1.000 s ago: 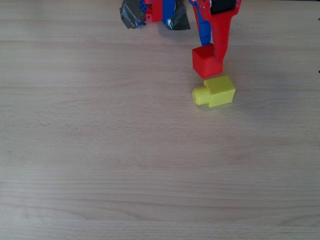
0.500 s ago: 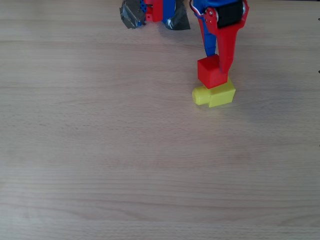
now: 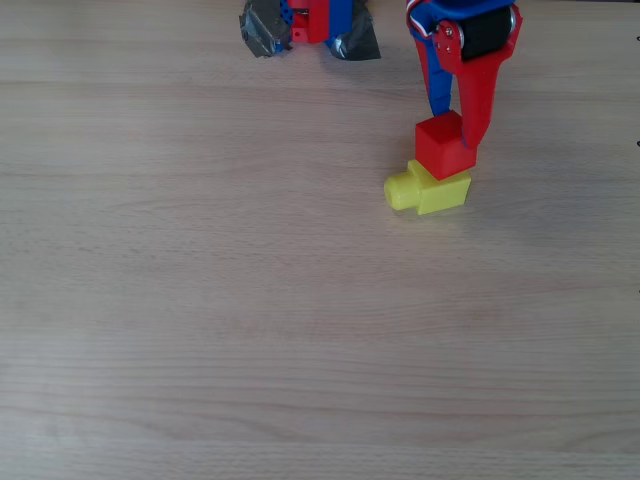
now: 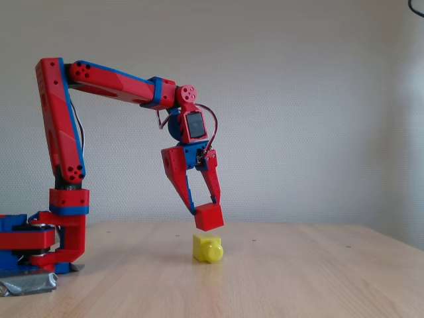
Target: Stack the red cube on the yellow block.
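The red cube hangs tilted in the air, pinched between the red and blue fingers of my gripper. It hovers just above the yellow block, with a small gap between them in the fixed view. The yellow block lies on the wooden table with its round stub pointing left in the overhead view. From overhead the cube covers the block's upper part.
The arm's base is taped to the table at the left of the fixed view and shows at the top edge from overhead as the base. The wooden tabletop stretches wide in front of the block.
My gripper has carried the red cube to the right and downward in the overhead picture, from beside the yellow block's upper edge to over its body.
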Controlling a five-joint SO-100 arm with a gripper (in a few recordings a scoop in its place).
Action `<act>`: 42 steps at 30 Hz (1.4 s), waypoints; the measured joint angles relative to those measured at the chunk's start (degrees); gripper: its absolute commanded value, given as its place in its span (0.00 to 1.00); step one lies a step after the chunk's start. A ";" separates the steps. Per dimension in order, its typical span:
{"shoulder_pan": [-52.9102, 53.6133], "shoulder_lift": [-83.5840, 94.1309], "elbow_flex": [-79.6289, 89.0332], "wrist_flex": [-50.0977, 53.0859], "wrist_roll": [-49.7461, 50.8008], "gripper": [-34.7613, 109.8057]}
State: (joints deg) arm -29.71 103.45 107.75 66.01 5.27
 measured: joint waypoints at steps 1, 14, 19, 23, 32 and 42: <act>-0.26 -0.53 -0.09 0.00 0.00 0.30; -0.35 -3.25 -0.44 -0.79 0.00 0.31; -0.35 -3.25 -0.44 -1.05 0.00 0.34; -0.35 -3.25 -0.44 -1.05 0.00 0.37; 0.18 -3.25 -0.44 -0.70 0.00 0.40; 3.43 -2.72 -6.24 3.52 -0.09 0.41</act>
State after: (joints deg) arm -26.28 100.72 101.51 69.52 5.19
